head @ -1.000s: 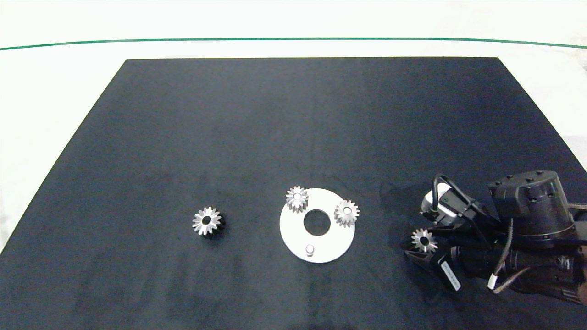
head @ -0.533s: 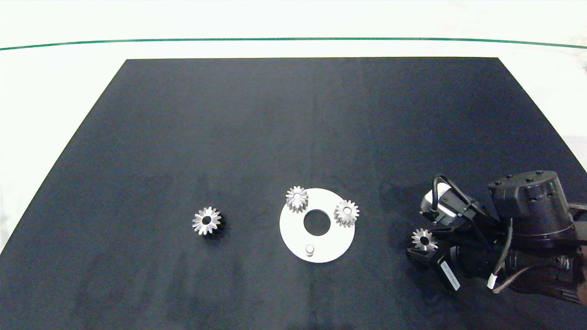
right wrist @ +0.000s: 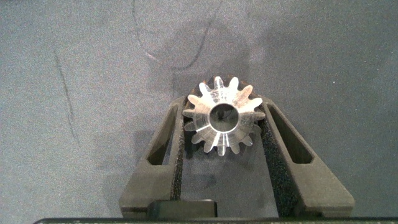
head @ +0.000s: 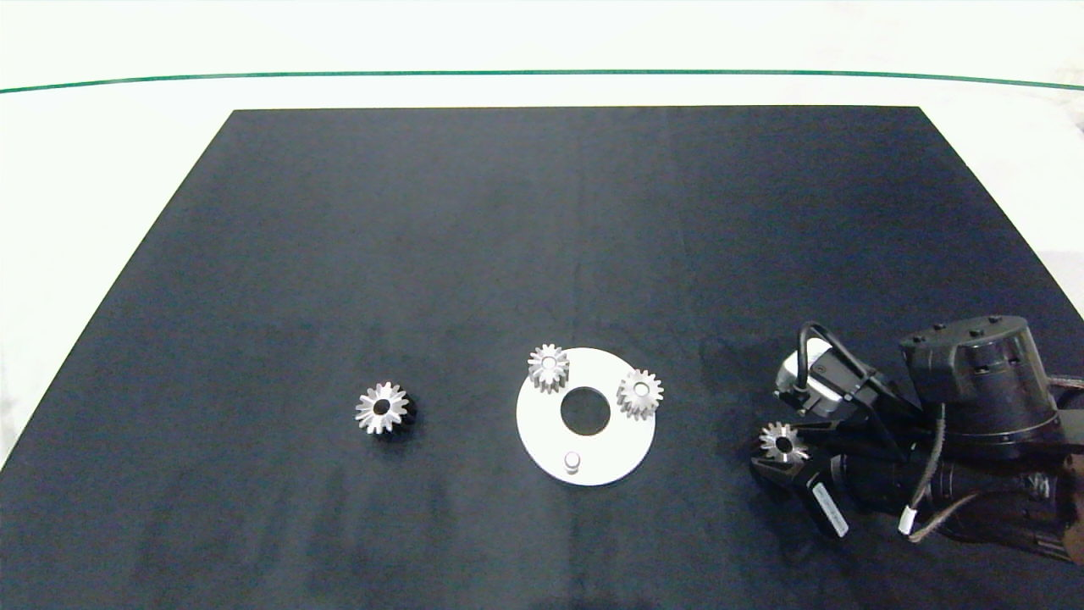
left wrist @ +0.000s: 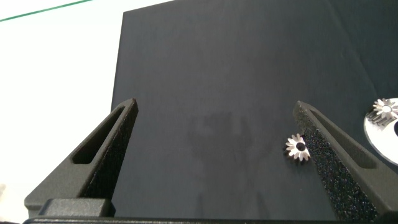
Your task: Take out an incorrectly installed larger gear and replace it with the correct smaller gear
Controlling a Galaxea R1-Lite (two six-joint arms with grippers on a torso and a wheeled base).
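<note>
The larger gear (head: 381, 407), star-faced and silvery, lies alone on the black mat left of the white round plate (head: 611, 449); the left wrist view shows this larger gear (left wrist: 298, 148) too. The smaller gear (head: 782, 441) sits low over the mat right of the plate, between the fingers of my right gripper (head: 781, 451). In the right wrist view both pads touch the teeth of the smaller gear (right wrist: 222, 121), so the right gripper (right wrist: 222, 107) is shut on it. My left gripper (left wrist: 216, 104) hangs open over the mat's left part, outside the head view.
On the plate stand two flat-topped gears, one at the back (head: 549, 367) and one at the right (head: 640, 394). A bare short peg (head: 572, 460) rises at the plate's front, and a round hole (head: 585, 411) is in its centre. The mat (head: 542, 237) has white table around it.
The right gripper has closed on the gear in it. Nothing else has moved.
</note>
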